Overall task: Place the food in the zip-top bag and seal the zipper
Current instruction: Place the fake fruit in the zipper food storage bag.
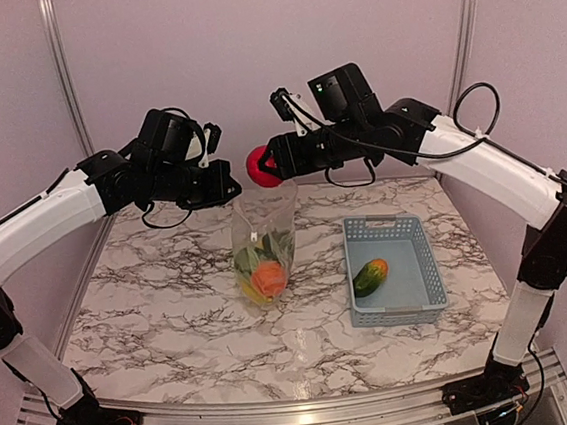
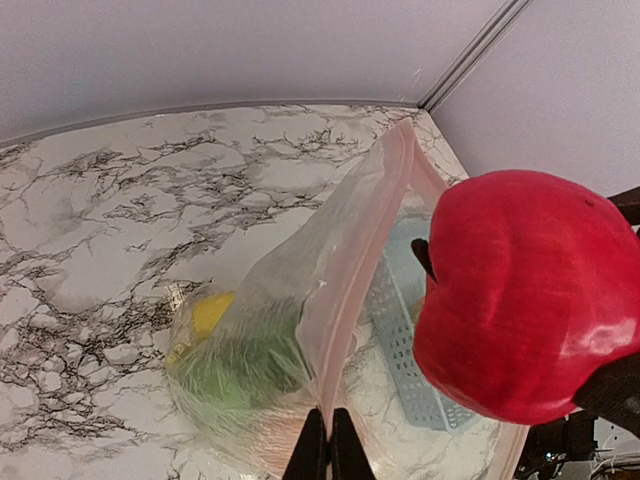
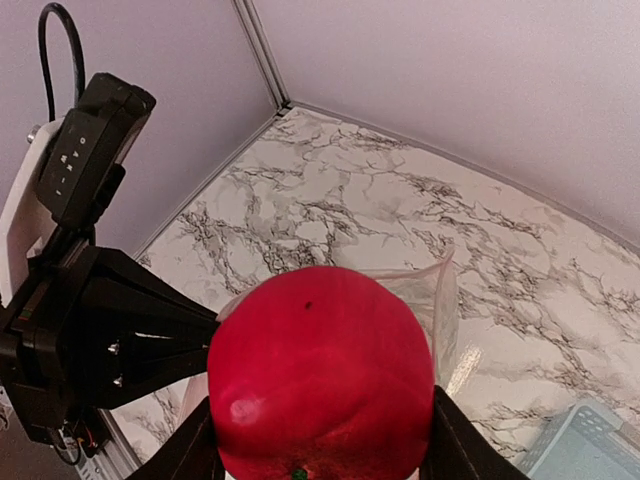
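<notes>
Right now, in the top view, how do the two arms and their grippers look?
Both the left arm and the right arm have white tubular links and black joints. The left gripper and right gripper are black. Thin black cables loop by the wrists.

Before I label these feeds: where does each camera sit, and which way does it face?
Top external: above, behind bases, facing table; left arm and right arm show.
Left wrist: looks down past left gripper, shut on bag.
Right wrist: looks over right gripper, shut on apple, toward left arm.
Shared: all three show apple and bag.
</notes>
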### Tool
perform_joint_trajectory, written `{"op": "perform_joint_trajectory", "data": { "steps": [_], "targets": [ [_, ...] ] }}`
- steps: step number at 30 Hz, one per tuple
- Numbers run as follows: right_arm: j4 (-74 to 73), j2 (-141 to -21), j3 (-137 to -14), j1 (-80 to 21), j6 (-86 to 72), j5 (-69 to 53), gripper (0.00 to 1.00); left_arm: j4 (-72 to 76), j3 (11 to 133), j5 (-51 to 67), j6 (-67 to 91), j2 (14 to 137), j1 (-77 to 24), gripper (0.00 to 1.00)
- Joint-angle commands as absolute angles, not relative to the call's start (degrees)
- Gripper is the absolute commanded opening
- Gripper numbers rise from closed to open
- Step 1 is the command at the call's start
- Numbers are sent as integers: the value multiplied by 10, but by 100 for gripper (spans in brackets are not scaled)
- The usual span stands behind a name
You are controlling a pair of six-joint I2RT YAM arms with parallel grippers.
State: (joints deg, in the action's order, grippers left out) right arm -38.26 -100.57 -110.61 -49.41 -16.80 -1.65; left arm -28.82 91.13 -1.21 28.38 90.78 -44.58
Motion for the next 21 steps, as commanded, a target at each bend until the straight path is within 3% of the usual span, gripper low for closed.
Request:
{"op": "perform_joint_trajectory", "data": {
  "steps": [1,13,18,21],
  "targets": [
    [-393,-1027,-1147,-501,-153,33,46,-300,932,-4,290,916,-447,0],
    [-419,-1064,-1165,-502,-150,59,56,-293,936,-3,295,921,-446,0],
    [-422,-1064,-1174,-501,-152,50,71,-289,935,15,299,923,-447,0],
    [-423,-1057,-1183,-502,-158,43,73,-284,931,20,302,923,-446,0]
  ]
}}
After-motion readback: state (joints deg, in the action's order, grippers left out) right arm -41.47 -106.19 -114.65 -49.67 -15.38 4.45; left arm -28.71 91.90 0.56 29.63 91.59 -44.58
